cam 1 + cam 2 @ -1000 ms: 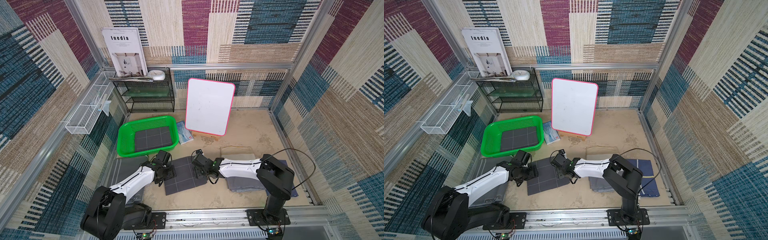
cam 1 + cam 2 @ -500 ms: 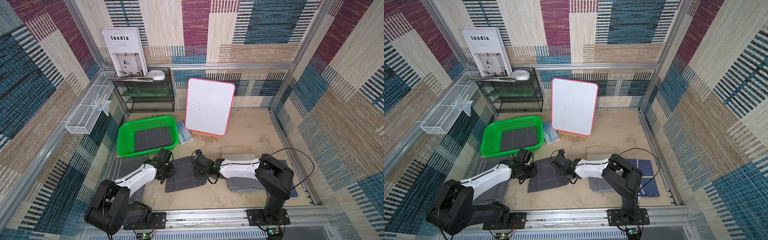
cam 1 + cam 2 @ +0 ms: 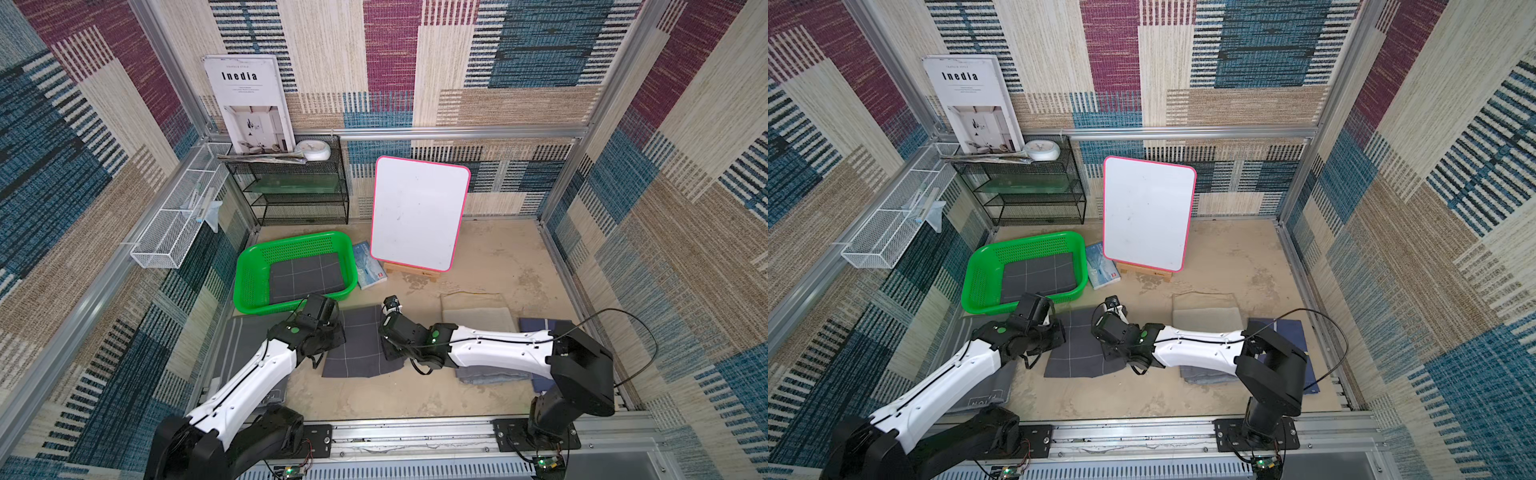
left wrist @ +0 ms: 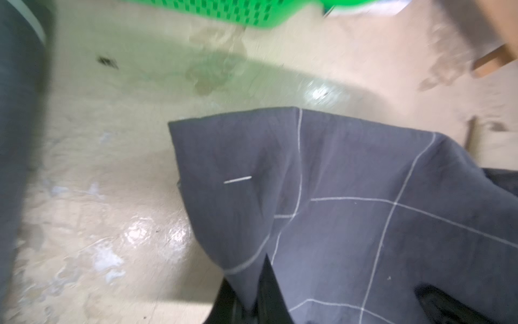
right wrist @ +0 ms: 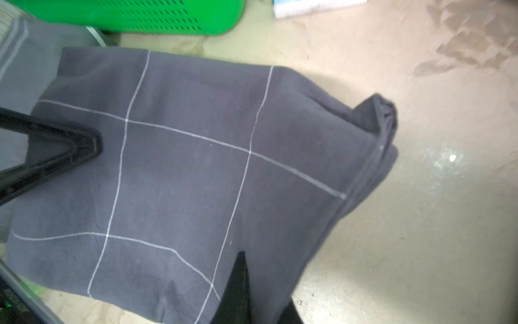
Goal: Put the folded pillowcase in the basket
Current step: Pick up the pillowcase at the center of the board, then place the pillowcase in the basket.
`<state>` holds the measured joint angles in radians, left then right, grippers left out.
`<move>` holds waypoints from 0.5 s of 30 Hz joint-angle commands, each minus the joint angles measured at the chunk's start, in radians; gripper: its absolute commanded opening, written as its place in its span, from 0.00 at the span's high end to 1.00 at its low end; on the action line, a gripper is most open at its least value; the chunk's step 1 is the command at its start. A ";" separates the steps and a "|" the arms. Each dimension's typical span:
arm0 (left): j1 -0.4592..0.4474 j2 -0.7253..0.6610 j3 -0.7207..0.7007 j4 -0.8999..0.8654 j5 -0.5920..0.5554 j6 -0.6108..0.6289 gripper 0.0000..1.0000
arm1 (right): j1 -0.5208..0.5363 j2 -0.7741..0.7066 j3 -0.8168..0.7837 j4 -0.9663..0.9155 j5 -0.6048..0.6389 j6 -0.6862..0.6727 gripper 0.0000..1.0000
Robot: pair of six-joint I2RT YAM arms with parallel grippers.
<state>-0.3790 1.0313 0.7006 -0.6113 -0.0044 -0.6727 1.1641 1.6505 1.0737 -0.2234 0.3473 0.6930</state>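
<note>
So right now I've got both arms on the folded pillowcase (image 3: 360, 340), the dark one with the thin white grid. It's held a little above the desk (image 3: 490, 266) just on the near side of the basket (image 3: 291, 243) and a bit to its right. The left pincer (image 4: 267, 286) is clamped on its left edge and the right pincer (image 5: 241, 269) is clamped on its right edge, and both wrist views show the fabric bunching up at the grip. My take on doing this lift well: raise both sides together and keep the spacing between the arms steady, so the fold neither sags open in the middle nor gets yanked flat. Then I'd clear the near rim of the basket properly before carrying it far-left, because that wall is right there and a trailing hem would probably snag on it. I'd only let go once it's low over the basket's floor. As for containers, the basket already holds one folded cloth (image 3: 307, 276) with the same grid, lying flat over most of the bottom, so this one goes on top. The white wire rack (image 3: 174, 226) on the left wall has something small and pale in it that I can't make out.
</note>
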 commanded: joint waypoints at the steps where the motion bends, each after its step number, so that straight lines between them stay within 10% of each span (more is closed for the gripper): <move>1: 0.000 -0.071 0.054 -0.089 -0.063 0.006 1.00 | 0.002 -0.035 0.027 0.021 0.061 -0.031 1.00; 15: 0.034 0.047 0.458 -0.153 -0.327 0.032 1.00 | -0.014 0.156 0.455 0.014 0.101 -0.304 1.00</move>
<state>-0.3565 1.0492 1.1137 -0.7647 -0.2276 -0.6575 1.1557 1.7626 1.4609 -0.2264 0.4438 0.4694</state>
